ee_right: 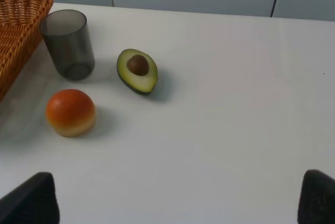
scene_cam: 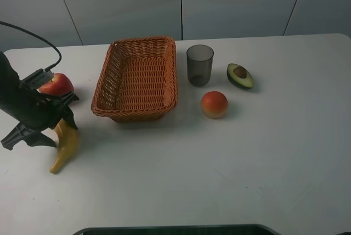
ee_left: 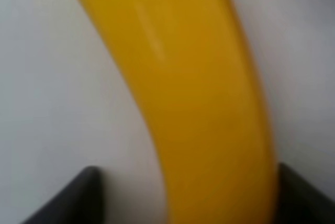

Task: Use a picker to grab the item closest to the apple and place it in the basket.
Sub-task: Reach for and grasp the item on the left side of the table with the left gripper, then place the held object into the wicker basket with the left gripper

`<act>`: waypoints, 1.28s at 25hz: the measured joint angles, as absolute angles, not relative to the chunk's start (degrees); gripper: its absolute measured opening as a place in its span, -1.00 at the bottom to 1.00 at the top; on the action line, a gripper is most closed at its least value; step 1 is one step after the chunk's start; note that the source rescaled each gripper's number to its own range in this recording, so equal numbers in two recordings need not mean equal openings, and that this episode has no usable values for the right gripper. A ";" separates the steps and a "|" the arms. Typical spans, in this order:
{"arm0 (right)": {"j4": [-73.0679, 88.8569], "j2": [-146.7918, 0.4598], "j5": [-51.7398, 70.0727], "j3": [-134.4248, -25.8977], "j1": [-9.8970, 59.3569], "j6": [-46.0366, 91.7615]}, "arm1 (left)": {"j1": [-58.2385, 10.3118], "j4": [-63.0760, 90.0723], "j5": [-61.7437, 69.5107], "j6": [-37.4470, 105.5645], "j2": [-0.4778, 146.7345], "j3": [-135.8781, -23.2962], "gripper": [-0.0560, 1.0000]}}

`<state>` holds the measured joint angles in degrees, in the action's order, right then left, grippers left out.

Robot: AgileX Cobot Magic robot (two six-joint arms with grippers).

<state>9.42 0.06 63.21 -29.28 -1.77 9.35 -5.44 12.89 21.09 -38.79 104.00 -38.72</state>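
Observation:
A red apple (scene_cam: 56, 84) sits at the table's left edge. Just in front of it lies a yellow banana (scene_cam: 64, 150), the item nearest to it. My left gripper (scene_cam: 62, 121) is down over the banana's upper end. The left wrist view shows the banana (ee_left: 199, 103) filling the space between the fingers, with the gripper (ee_left: 193, 198) open around it; one dark finger (ee_left: 78, 198) stands off from it and the other is at its edge. The wicker basket (scene_cam: 141, 40) stands empty to the right. My right gripper (ee_right: 178, 198) is open and holds nothing.
Right of the basket stand a grey translucent cup (scene_cam: 199, 65), an avocado half (scene_cam: 240, 75) and an orange-red round fruit (scene_cam: 214, 104). The right wrist view shows the same cup (ee_right: 67, 43), avocado (ee_right: 137, 70), fruit (ee_right: 70, 112) and the basket's corner (ee_right: 15, 30).

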 joint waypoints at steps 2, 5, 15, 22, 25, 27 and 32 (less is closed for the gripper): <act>9.42 0.06 63.21 -29.28 -1.77 9.35 | -5.44 13.00 21.23 -38.87 104.00 -38.72 -0.86; 9.42 0.06 63.21 -29.28 -1.77 9.35 | -5.44 13.41 21.31 -38.87 104.00 -38.72 -0.87; 9.42 0.06 63.21 -29.28 -1.77 9.35 | -5.44 13.87 21.31 -38.65 104.22 -38.72 -0.87; 9.42 0.06 63.21 -29.28 -1.77 9.35 | -5.44 13.87 22.21 -38.06 104.22 -38.77 -0.87; 9.42 0.06 63.21 -29.28 -1.77 9.35 | -5.44 13.35 24.65 -36.35 104.22 -38.77 -0.87; 9.42 0.06 63.21 -29.28 -1.77 9.35 | -5.44 12.79 26.32 -35.78 104.22 -38.77 -0.87; 9.42 0.06 63.21 -29.28 -1.77 9.35 | -5.63 12.30 29.09 -33.42 100.39 -38.77 -0.87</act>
